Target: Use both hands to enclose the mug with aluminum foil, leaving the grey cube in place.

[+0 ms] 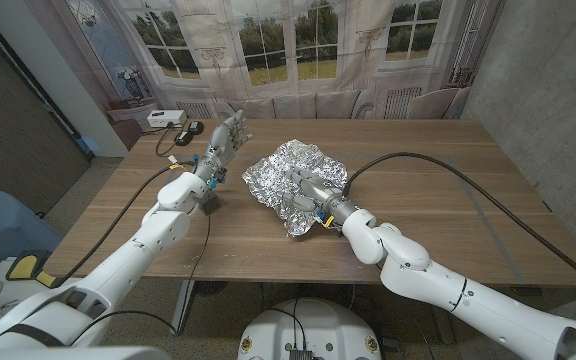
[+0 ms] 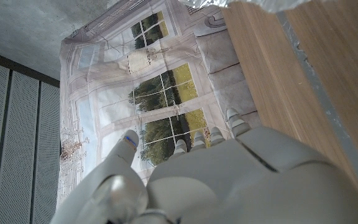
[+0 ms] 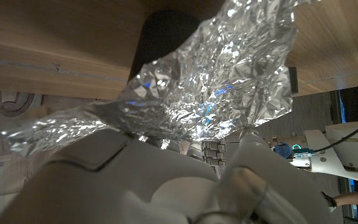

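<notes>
The crumpled, shiny sheet of aluminum foil (image 1: 290,180) sits in a heap near the middle of the brown wooden table (image 1: 448,190). In the right wrist view a dark round shape (image 3: 166,37) peeks out behind the foil; that may be the mug, but I cannot be sure. I cannot pick out the grey cube.

The white right hand (image 1: 318,196) is pushed into the near side of the foil. Its fingers look open on the foil, though the foil hides most of them. The white left hand (image 1: 223,143) is lifted off the table beside the foil, not touching it, fingers spread and holding nothing.

What could go wrong: only one hand is on the foil, so a pull could drag the whole heap, or tip what is under it. Foil tears easily, so a hard tug could rip it. The loose flap could spring open if the left hand does not come in to press it. The cube could get bumped, since it is hard to see.

I can read no words or labels anywhere
</notes>
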{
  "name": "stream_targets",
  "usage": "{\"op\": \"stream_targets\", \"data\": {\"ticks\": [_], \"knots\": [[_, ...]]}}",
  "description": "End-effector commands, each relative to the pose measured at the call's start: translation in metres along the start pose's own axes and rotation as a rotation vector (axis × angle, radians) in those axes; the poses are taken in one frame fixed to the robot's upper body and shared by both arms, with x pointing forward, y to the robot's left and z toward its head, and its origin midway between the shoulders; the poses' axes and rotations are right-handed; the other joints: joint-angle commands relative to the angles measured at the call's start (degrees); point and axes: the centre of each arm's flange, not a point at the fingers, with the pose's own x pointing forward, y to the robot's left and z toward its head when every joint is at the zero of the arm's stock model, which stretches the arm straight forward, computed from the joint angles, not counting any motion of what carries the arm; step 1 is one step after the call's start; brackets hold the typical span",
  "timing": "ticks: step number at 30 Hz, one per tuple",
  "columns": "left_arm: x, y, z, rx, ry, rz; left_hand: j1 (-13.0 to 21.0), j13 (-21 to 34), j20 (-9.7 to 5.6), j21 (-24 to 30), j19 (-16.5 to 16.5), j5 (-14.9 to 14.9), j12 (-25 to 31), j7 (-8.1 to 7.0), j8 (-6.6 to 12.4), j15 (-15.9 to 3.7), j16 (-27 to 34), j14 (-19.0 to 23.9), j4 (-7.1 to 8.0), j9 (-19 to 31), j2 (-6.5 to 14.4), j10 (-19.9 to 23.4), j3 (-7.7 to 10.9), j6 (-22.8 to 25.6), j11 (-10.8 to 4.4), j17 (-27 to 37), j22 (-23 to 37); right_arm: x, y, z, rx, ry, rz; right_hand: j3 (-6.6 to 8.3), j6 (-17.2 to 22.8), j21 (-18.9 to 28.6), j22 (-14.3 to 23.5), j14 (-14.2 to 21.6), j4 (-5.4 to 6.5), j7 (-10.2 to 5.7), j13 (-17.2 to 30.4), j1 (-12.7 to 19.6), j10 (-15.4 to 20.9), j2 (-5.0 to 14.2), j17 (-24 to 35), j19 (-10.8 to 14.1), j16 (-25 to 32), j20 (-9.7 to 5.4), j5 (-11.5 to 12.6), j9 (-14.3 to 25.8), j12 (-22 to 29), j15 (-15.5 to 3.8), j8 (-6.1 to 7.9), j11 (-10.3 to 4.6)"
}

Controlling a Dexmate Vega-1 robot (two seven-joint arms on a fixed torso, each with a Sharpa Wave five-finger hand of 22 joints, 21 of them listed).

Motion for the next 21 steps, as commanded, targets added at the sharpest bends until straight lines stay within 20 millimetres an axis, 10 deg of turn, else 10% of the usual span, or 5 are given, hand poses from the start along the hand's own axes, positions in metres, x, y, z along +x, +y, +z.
{"op": "stream_targets", "data": {"ticks": [1,9,21], "knots": [[0.0,-0.006,0.011,0.126,0.009,-0.012,1.0,0.1,0.11,-0.3,-0.3,0.1,0.1,-0.4,0.02,-0.47,0.3,-0.1,-1.21,0.2,0.2,0.2,0.45,-0.8,-0.56,0.1,0.1,-0.002,-0.011,0.0,0.048,-0.058,-0.03,-0.4,-0.7,0.7,0.1,-0.1,-0.19,-0.04,0.0,0.4,-0.7,-0.31,0.0,0.1,0.2,1.08,0.4,0.0,0.0,0.33,0.07,-0.14],[0.002,-0.013,0.039,0.392,-0.003,-0.075,9.5,0.5,-2.76,2.0,6.3,0.0,4.0,-2.37,2.63,-5.69,2.6,14.9,-8.72,0.4,-3.7,13.4,1.47,10.3,-6.34,0.3,0.0,-0.009,-0.021,0.001,0.091,-0.1,-0.118,-0.21,0.3,2.2,0.1,3.0,-1.3,0.46,-0.1,1.6,1.1,-0.12,-0.4,3.9,1.5,3.3,0.8,0.0,0.8,0.62,0.9,-0.13],[0.015,-0.035,0.063,0.543,-0.047,-0.31,29.8,0.5,-8.72,5.9,18.4,0.7,7.0,-1.07,5.93,-12.28,3.4,32.9,-9.35,0.8,-6.1,32.6,1.95,32.4,-10.23,0.1,-0.3,-0.012,-0.025,0.0,0.131,-0.105,-0.183,0.48,0.4,2.7,0.2,4.2,-2.34,0.91,-0.1,3.2,1.1,0.71,-0.6,6.0,1.8,4.43,0.9,0.0,0.8,0.33,1.02,-0.35]]}}
